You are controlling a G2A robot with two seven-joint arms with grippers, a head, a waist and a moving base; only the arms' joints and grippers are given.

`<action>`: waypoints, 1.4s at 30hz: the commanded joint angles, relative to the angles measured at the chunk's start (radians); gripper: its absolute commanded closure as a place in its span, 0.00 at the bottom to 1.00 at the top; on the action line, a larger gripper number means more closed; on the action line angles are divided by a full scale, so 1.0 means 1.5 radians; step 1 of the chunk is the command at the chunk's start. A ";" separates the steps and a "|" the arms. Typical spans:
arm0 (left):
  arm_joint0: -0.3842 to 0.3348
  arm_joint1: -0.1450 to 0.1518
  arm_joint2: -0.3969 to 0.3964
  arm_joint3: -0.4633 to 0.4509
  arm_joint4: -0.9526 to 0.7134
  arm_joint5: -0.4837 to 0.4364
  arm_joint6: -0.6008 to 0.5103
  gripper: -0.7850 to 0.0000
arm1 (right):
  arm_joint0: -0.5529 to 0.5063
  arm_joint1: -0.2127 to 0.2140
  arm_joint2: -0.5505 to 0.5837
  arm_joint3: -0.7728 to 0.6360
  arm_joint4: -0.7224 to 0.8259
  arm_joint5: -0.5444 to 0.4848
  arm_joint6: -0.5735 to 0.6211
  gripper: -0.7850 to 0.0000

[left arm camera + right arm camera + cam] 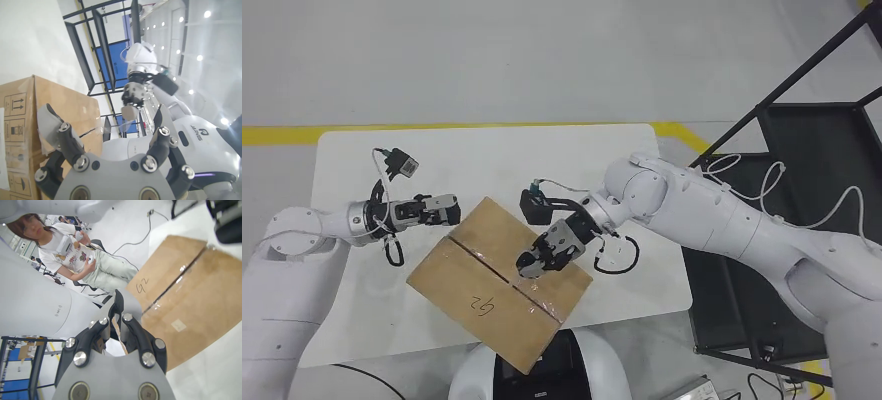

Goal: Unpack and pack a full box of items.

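Sitting askew at the centre of the top view, the cardboard box rests on the white table, its flaps closed along a taped seam. At mid-frame the right gripper is over the box's lid, pressed together on a thin strip of tape. Left of the box's upper corner, the left gripper is spread wide, with one finger just beside the box's side wall.
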 commanded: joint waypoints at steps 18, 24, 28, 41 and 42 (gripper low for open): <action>0.049 0.014 -0.110 0.015 -0.056 -0.040 0.053 0.00 | 0.004 -0.072 0.000 0.090 -0.015 0.020 0.020 1.00; 0.049 0.014 -0.110 0.015 -0.056 -0.040 0.053 0.00 | 0.008 -0.089 0.000 0.084 -0.018 -0.017 -0.017 1.00; 0.049 0.014 -0.110 0.015 -0.056 -0.040 0.053 0.00 | 0.010 -0.084 0.000 0.078 -0.040 -0.075 -0.075 1.00; 0.065 0.013 -0.109 -0.012 -0.037 -0.026 0.084 0.00 | 0.010 -0.064 0.000 0.074 -0.056 -0.102 -0.102 1.00; 0.068 0.013 -0.110 -0.015 -0.037 -0.024 0.085 0.00 | 0.010 -0.069 0.000 0.078 -0.058 -0.102 -0.102 1.00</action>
